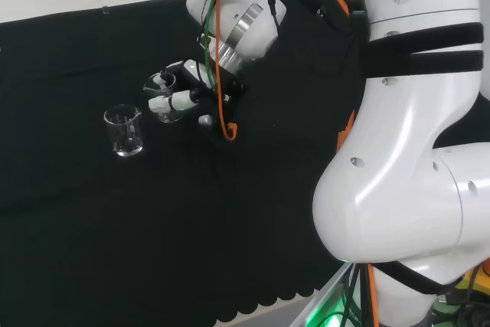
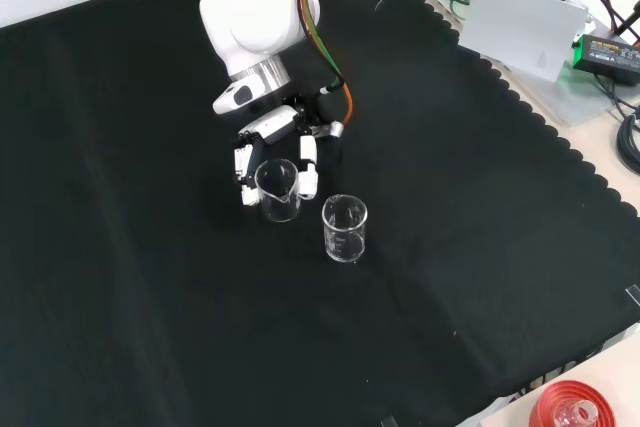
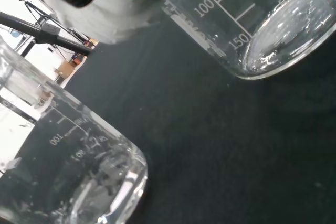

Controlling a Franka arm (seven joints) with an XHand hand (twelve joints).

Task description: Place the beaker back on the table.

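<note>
A small clear beaker stands upright between the fingers of my hand, which comes down from the view's top. The fingers curl round both of its sides. In the head view the same beaker sits within the hand, just left of the white wrist. I cannot tell whether its base touches the cloth. The wrist view shows two graduated beakers close up, one beside a blurred white finger, the other farther from the camera.
A second clear beaker stands free on the black cloth close to the held one, left of it in the head view. Off the cloth lie a white box and a red ribbed stand.
</note>
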